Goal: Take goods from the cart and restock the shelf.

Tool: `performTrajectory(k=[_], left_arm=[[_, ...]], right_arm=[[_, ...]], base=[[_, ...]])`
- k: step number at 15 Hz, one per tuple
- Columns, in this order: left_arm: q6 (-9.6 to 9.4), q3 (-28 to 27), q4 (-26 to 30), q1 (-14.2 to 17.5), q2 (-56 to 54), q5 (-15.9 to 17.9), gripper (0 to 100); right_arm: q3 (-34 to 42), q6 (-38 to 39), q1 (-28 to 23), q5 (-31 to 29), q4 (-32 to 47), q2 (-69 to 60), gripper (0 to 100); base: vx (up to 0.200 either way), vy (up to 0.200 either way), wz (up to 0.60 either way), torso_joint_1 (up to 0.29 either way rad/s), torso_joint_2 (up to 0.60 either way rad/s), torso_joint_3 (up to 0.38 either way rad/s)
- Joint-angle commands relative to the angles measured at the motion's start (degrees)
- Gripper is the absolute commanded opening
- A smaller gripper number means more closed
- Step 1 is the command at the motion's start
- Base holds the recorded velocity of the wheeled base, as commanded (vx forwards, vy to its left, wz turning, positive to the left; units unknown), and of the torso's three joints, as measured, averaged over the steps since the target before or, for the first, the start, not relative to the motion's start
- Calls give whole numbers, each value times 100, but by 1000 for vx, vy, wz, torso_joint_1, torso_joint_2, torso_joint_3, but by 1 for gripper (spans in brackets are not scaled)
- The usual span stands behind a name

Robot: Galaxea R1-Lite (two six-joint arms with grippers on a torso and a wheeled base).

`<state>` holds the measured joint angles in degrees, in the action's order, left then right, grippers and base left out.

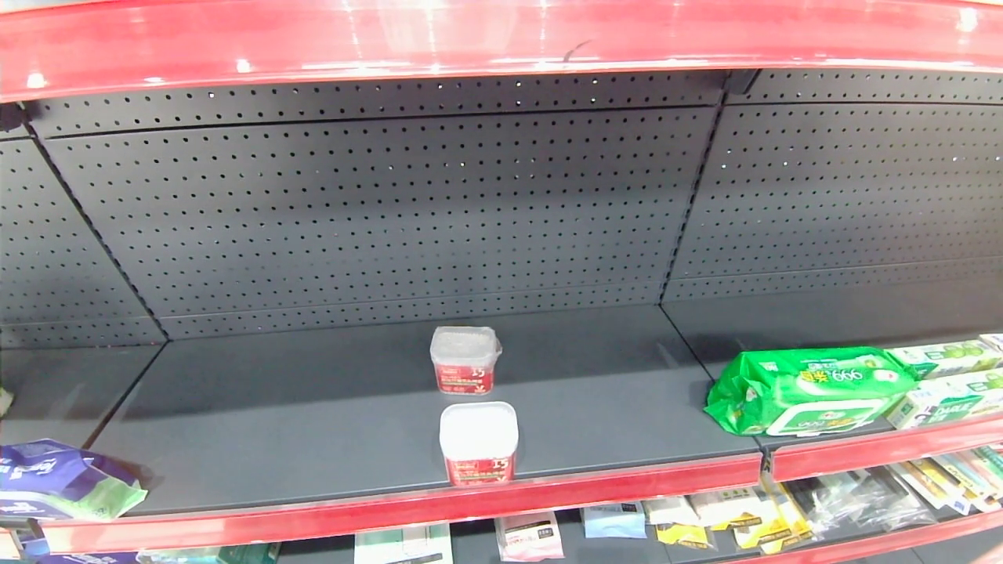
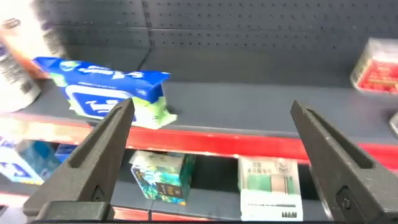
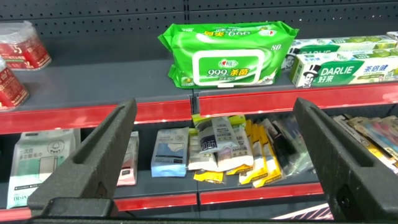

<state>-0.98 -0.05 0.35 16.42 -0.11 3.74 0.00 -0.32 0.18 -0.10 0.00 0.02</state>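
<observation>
Head view: rear tub [image 1: 465, 359] and front tub [image 1: 478, 442] stand on the grey shelf [image 1: 313, 407], green wipes pack [image 1: 807, 389] to their right. My left gripper [image 2: 211, 106] and right gripper [image 3: 214, 102] gape, empty.

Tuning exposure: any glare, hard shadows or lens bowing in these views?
Head view: glare streaks on the top red rail, which bows toward the edges; soft shadow beside the green pack. Left wrist view: even light on the blue pack, no glare. Right wrist view: no strong glare on the green pack.
</observation>
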Motion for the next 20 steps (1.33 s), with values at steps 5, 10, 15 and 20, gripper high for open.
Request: performTrajectory(k=[5, 10, 15, 20], left_arm=[[54, -4, -9, 1, 11, -14, 100], [54, -4, 0, 1, 11, -14, 100], [54, -4, 0, 1, 11, -14, 100], [62, -4, -9, 1, 11, -14, 100]], right_arm=[[0, -3, -1, 1, 0, -2, 100], [0, -3, -1, 10, 0, -2, 100], [0, 216, -1, 186, -26, 6, 100], [-9, -135, -1, 555, -9, 6, 100]], base=[[0, 0, 600, 7, 1, 2], [0, 0, 120, 2, 1, 0], [0, 0, 0, 0, 0, 0], [0, 0, 0, 0, 0, 0]])
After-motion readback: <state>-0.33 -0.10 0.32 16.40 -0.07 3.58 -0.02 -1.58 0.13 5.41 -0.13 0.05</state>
